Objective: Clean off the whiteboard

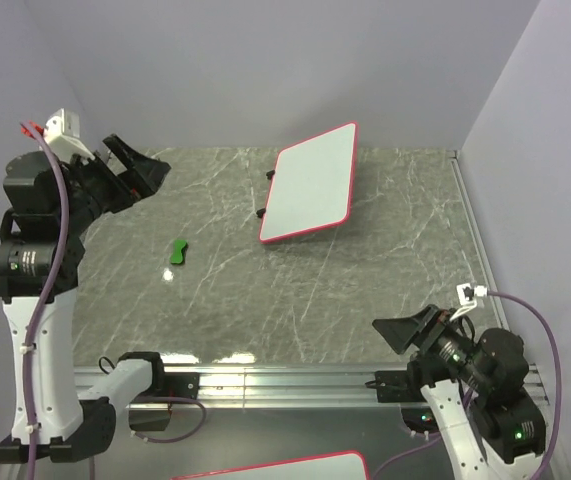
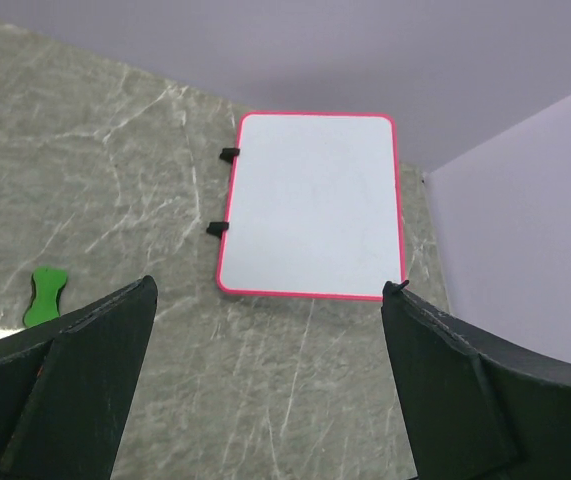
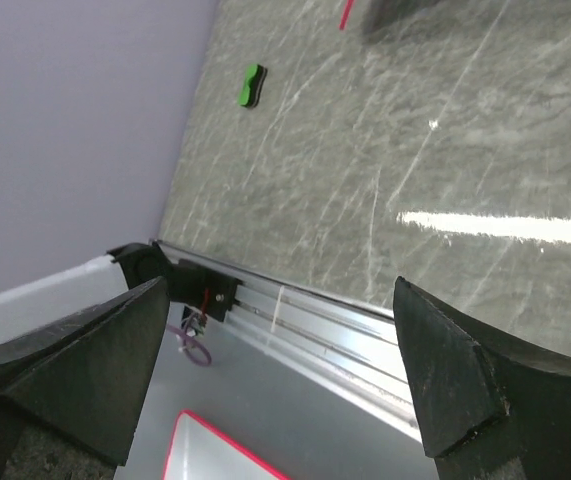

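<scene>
We note the whiteboard [image 1: 310, 185] upper centre on the counter [image 1: 365, 290], the eraser [image 1: 179, 252] well left of it. Left claw [image 2: 270, 300] spread, upper left. Right claw [image 3: 280, 290] spread, lower right.

Bright light is glaring in a white streak on the table [image 3: 500, 228] beyond the jaws of the right gripper [image 3: 277, 285]
</scene>
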{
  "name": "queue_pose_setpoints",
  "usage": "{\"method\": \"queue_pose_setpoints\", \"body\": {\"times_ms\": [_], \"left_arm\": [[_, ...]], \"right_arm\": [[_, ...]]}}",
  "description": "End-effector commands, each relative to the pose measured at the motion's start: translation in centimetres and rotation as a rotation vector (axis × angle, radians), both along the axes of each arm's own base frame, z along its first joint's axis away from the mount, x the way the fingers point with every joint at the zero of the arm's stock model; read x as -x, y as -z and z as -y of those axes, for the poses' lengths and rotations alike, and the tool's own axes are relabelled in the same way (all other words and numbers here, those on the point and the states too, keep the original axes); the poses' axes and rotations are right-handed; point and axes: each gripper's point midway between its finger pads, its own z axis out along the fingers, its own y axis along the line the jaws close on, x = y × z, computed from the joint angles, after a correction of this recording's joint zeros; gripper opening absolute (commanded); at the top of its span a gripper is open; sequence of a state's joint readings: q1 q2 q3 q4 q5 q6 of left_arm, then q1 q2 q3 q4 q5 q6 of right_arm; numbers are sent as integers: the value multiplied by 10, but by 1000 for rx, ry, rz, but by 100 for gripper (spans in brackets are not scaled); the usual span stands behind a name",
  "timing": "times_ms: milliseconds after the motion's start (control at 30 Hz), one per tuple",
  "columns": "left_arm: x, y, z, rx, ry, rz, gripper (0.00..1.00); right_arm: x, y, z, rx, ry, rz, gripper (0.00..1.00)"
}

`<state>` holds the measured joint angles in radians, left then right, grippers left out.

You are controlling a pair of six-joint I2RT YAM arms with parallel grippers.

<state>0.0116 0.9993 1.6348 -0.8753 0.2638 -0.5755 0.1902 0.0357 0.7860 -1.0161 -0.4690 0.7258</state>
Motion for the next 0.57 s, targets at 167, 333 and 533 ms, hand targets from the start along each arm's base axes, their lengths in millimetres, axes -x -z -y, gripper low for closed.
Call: {"method": "queue_pose_setpoints", "body": {"times_ms": [167,333,533], "left_arm": [[-19,-19,15,37,82,46,99],[-33,-16,18,57,92,53,99],[-43,-13,21,26,129,44,100]], "right_arm": [[24,1,29,142,86,100,100],[20,-6,43,195,155,159,100],[8,0,41,182,164,163,100]]}}
